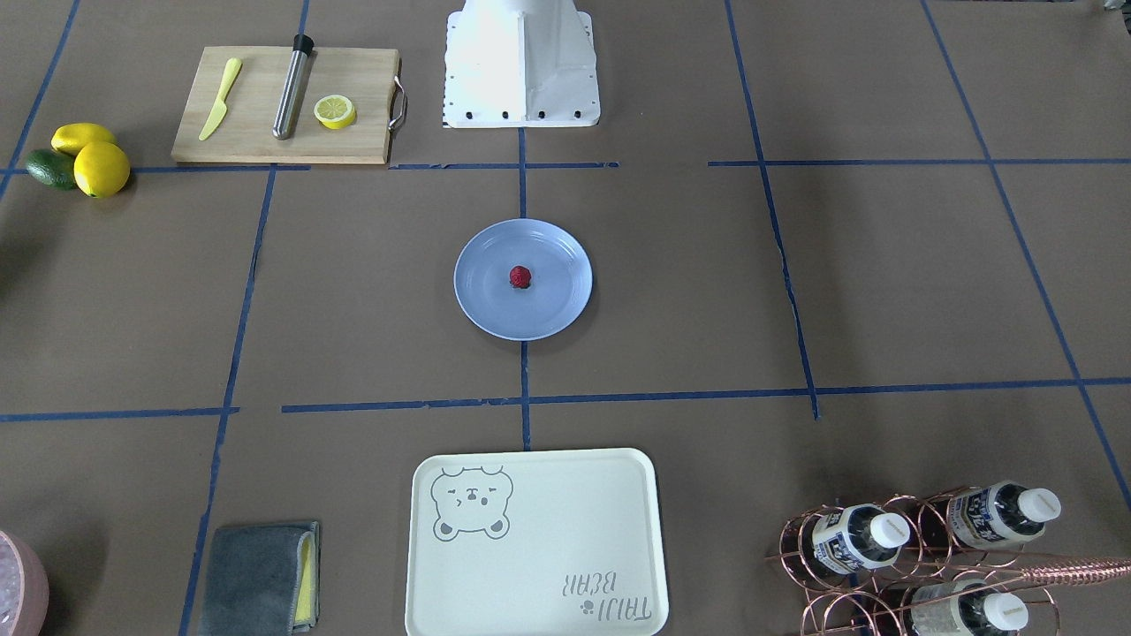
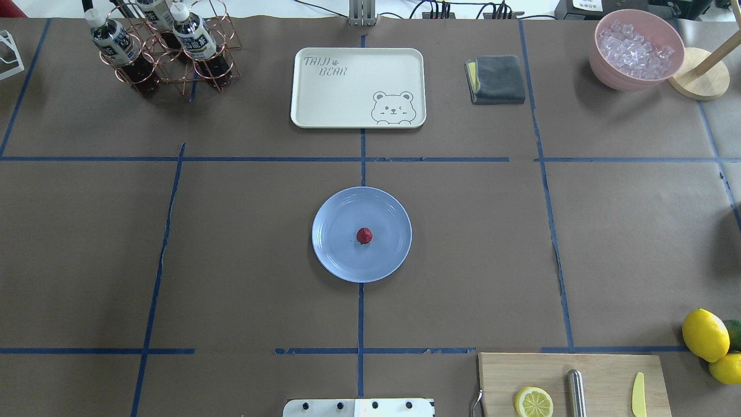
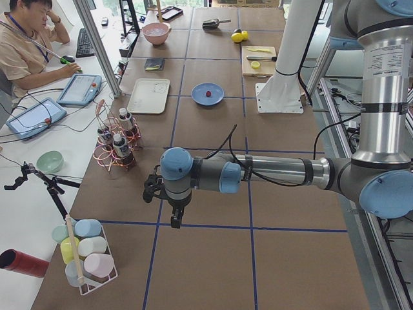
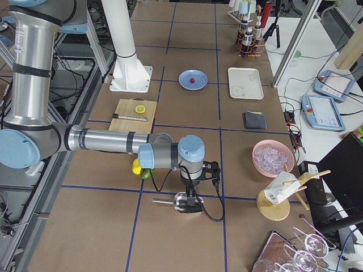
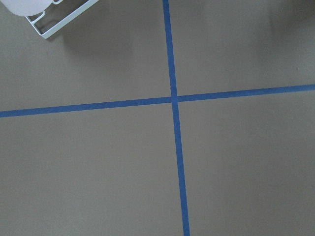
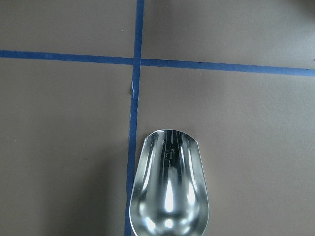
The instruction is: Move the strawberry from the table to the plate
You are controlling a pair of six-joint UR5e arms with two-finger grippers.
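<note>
Well, in the overhead view a copper rack (image 2: 173, 63) holding bottles (image 2: 107, 37) stands at the upper left of the frame. A cream tray (image 2: 358, 87) with a bear print lies at the upper middle. Below it, at the centre of the frame, the plate (image 2: 336, 260) sits on the tabletop (image 2: 231, 243), over a vertical blue tape line. The strawberry (image 2: 364, 236) lies on the plate near its middle, apart from the rim. Right of the tray lies a folded grey cloth (image 2: 501, 78), and at the upper right is a pink bowl (image 2: 613, 78) of ice. At the lower right a wooden board (image 2: 608, 370) carries a lemon slice (image 2: 534, 402), a metal rod (image 2: 574, 394) and a yellow knife (image 2: 638, 397). Two lemons (image 2: 705, 335) lie near it at the right edge.

In the exterior left view the left hand (image 3: 174, 221) hangs pointing down over bare tabletop in the lower middle of the frame, well apart from the plate. Whether its fingers are spread or pressed together cannot be told. Its wrist view looks on a crossing of tape lines, with a corner of a white wire rack (image 5: 49, 27) at the upper left.

In the exterior right view the right hand (image 4: 191, 198) hangs over a metal scoop (image 4: 182, 203) at the lower middle, also well apart from the plate. Its fingers' state cannot be told either. Its wrist view shows the scoop at the lower middle, just beside a tape line.
</note>
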